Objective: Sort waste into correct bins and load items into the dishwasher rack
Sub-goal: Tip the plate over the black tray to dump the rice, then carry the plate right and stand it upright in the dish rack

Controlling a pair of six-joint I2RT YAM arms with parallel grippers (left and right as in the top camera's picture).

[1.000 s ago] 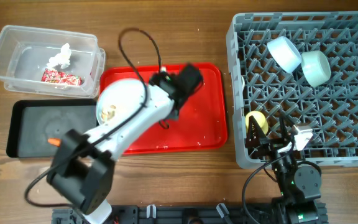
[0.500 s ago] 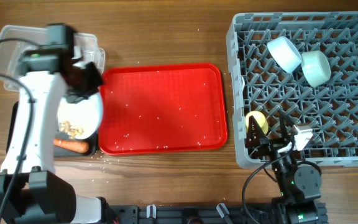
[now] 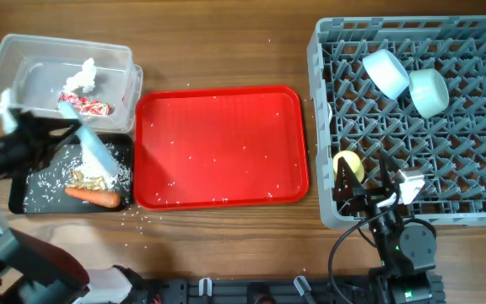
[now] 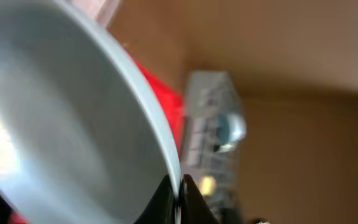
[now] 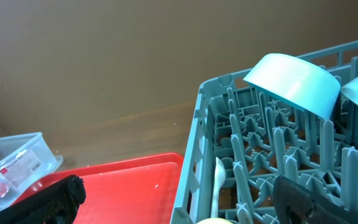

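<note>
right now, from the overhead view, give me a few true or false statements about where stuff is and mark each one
1. The carrot lies in the black tray. True.
2. The light blue plate rests flat on the red tray. False: the left gripper holds it tilted over the black tray.
3. The tissue and the snack wrapper are in the clear tub. True.
4. The dishwasher rack holds no bowls. False: the light blue bowl and the pale green bowl are in it.
</note>
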